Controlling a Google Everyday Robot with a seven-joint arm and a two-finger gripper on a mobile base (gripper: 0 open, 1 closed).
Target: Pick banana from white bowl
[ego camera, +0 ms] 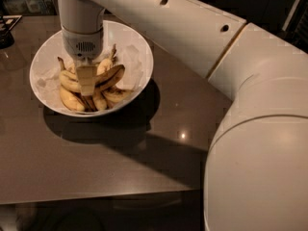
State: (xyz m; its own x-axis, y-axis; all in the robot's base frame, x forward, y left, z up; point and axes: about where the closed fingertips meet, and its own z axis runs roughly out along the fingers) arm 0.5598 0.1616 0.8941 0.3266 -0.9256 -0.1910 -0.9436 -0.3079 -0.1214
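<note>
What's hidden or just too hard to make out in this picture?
1. Camera view: the gripper, hanging into the white bowl, covers the middle of the pile. Whether it grips the banana cannot be told.
2. The arm hides part of the bowl's far rim and runs off the right edge.
3. A dark object is cut off by the left edge.

The gripper (87, 83) is observed lowered into the white bowl (140, 49), over a heap of fruit. The banana (110, 77) is noted just beside the gripper. Shorter bananas (72, 100) are recorded beneath it. The bowl is borne by a dark table (120, 162).
</note>
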